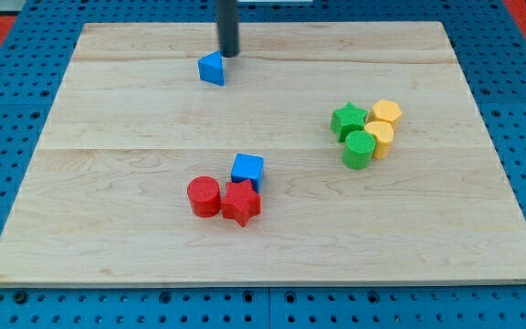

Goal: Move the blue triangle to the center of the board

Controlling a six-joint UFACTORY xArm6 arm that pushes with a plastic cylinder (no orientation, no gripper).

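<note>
Blocks, eight in all:
- blue, two: triangle (pixel 212 68), cube (pixel 247 170)
- red, two: cylinder (pixel 204 196), star (pixel 241 202)
- green, two: star (pixel 348 120), cylinder (pixel 359 149)
- yellow, two: hexagon (pixel 386 112), heart (pixel 381 137)

Board (pixel 135 119), one.

We see a pale wooden board (pixel 135 110) with faint grain lines, lying on a blue pegboard surface (pixel 7 306) dotted with dark holes. Our rod is dark grey down to my tip (pixel 230 53). The blue triangle (pixel 212 68) and blue cube (pixel 247 170) match in shade. The red cylinder (pixel 204 196) and red star (pixel 241 202) are alike, as are the green star (pixel 348 119) and green cylinder (pixel 358 149), and the yellow hexagon (pixel 386 112) and yellow heart (pixel 381 137).
</note>
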